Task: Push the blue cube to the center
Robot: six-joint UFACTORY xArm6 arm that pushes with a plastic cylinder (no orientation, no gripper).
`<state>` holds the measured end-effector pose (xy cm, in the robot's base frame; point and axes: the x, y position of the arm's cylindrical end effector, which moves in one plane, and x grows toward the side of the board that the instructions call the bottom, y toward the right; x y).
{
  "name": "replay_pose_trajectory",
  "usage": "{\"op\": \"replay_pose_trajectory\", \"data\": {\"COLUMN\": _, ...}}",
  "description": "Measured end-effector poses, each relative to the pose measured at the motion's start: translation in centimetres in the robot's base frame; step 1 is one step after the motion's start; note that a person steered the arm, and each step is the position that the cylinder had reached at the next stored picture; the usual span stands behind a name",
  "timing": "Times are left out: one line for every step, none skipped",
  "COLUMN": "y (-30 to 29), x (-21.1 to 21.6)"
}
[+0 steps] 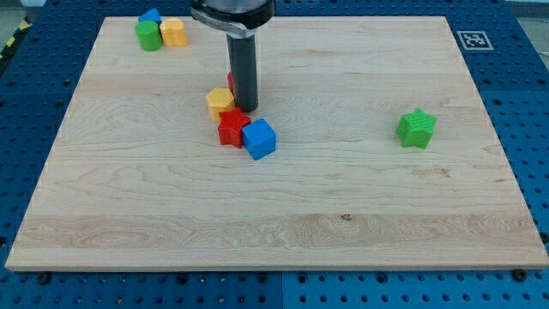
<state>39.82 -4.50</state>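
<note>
Blue perforated bench under a pale wood worktop (343, 223), fiducial tag (470, 39) on the bench at the view's 1 o'clock corner.

No claw on this rig, so no open/clenched state to report and nothing is held: just a straight dark rod coming down from the view's top. My tip (246, 109) is on the worktop, left of centre.

Cluster around the tip:
- yellow block (220, 103) at 9 o'clock from the tip, just beside it; contact can't be confirmed
- red block (232, 127) at 7 o'clock from the tip, shape star-like; it looks to touch the yellow block
- blue cube (259, 138) at 5 o'clock from the tip, close but apart from it, tilted on its footprint, touching the red block on its 9 o'clock side
- sliver of a second red piece (230, 81) showing behind the rod at about 10 o'clock, shape not readable

Blue cube sits slightly left of and above worktop centre.

Far group at the worktop's 11 o'clock corner, well apart from the tip: green block (148, 36), yellow block (173, 33) just beside it at 3 o'clock, small blue block (151, 15) tucked behind both at 12 o'clock.

Green star block (417, 128) alone at 3 o'clock of the worktop, well apart from everything.
</note>
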Motion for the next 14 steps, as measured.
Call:
{"op": "replay_pose_trajectory", "data": {"y": 1.7, "x": 1.2}}
{"op": "replay_pose_trajectory", "data": {"y": 2.8, "x": 1.3}}
{"op": "replay_pose_trajectory", "data": {"y": 7.9, "x": 1.8}}
{"op": "replay_pose_trajectory", "data": {"y": 11.4, "x": 4.7}}
{"op": "replay_pose_trajectory", "data": {"y": 11.8, "x": 8.8}}
{"op": "replay_pose_trajectory", "data": {"y": 11.0, "x": 13.4}}
{"op": "replay_pose_trajectory", "data": {"y": 6.3, "x": 15.0}}
{"op": "replay_pose_trajectory", "data": {"y": -0.5, "x": 14.3}}
{"op": "replay_pose_trajectory", "data": {"y": -4.8, "x": 12.3}}
{"op": "replay_pose_trajectory", "data": {"y": -5.8, "x": 11.0}}
{"op": "replay_pose_trajectory", "data": {"y": -4.8, "x": 9.9}}
{"op": "replay_pose_trajectory", "data": {"y": -2.0, "x": 8.5}}
{"op": "replay_pose_trajectory", "data": {"y": 1.2, "x": 8.3}}
{"op": "replay_pose_trajectory", "data": {"y": 3.2, "x": 7.9}}
